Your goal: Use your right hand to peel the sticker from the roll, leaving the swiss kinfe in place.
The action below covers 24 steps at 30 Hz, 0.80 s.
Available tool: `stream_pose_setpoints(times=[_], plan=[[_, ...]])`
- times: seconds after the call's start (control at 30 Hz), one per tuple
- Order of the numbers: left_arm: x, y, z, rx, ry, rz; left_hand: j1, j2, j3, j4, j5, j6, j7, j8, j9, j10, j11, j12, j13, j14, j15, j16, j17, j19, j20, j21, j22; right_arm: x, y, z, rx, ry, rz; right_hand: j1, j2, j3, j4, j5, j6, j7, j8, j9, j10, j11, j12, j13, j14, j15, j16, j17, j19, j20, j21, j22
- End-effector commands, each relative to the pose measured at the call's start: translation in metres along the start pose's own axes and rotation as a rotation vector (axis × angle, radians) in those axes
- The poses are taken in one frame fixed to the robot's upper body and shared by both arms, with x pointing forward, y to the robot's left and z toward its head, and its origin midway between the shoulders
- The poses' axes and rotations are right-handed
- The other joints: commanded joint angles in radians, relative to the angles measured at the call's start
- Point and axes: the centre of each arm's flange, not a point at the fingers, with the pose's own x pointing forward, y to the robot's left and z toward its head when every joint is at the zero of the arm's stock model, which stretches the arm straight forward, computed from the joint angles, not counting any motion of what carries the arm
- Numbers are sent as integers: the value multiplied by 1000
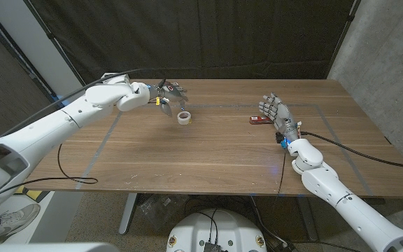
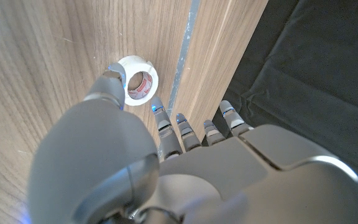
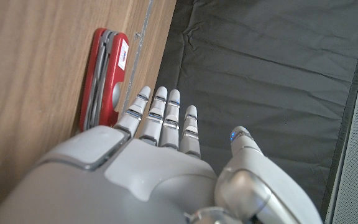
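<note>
Right wrist view, label on red knife (image 3: 104, 78), head view perhaps too small.

bare desk (image 1: 208, 150) lies between roll (image 1: 184, 117) and right robot hand (image 1: 273, 110) (red knife (image 1: 259, 119) at its 9 o'clock).

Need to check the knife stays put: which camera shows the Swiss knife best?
The right wrist view: the red Swiss knife lies large and sharp on the wood, beside the right hand. The head view shows it small. The left wrist view gives nothing of it.

white arms (image 1: 54, 126) (grey hands (image 1: 275, 112))
</note>
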Motion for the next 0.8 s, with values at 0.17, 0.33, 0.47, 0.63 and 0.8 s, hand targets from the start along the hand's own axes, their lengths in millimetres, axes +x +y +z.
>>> stream_pose_setpoints(times=[0.17,0.33,0.47,0.63,0.8], plan=[[13,-13,3,30,-14,5,11,6,-9,-1,8,19,4,5,5,3,-5,4,1,1,-26,10,0,10,1,-6,1,10,3,-5,1,11,3,-13,-4,9,2,6,8,0,-4,2,9,0,-4,5,7,1,-2,4,0,0,4,3],[18,-16,5,32,-23,3,18,12,-13,0,10,49,7,17,6,9,-4,7,1,4,-27,11,0,15,1,-7,2,11,2,-6,1,9,4,-15,-5,8,3,6,8,0,-5,2,9,2,-5,5,7,2,-2,4,0,0,4,3],[22,-18,5,25,-30,3,20,13,-16,1,11,55,9,20,6,14,-10,8,1,6,-32,12,1,19,-3,-8,2,11,0,-7,1,8,5,-18,-6,7,4,5,9,0,-5,2,8,1,-6,5,8,2,-2,5,0,1,4,3],[25,-20,7,26,-37,-7,22,12,-20,1,12,72,7,27,6,18,-8,10,1,9,-33,13,1,21,-4,-9,2,11,-1,-9,1,8,3,-20,-6,7,5,5,9,0,-6,2,8,2,-6,5,7,2,-2,5,-1,1,3,3],[28,-23,10,29,-40,-3,23,13,-24,2,12,77,10,29,6,17,-11,9,1,8,-35,13,2,21,-5,-10,2,11,-2,-10,1,10,4,-23,-7,6,7,4,9,0,-7,2,9,3,-7,6,8,2,-2,5,-1,1,3,3]])
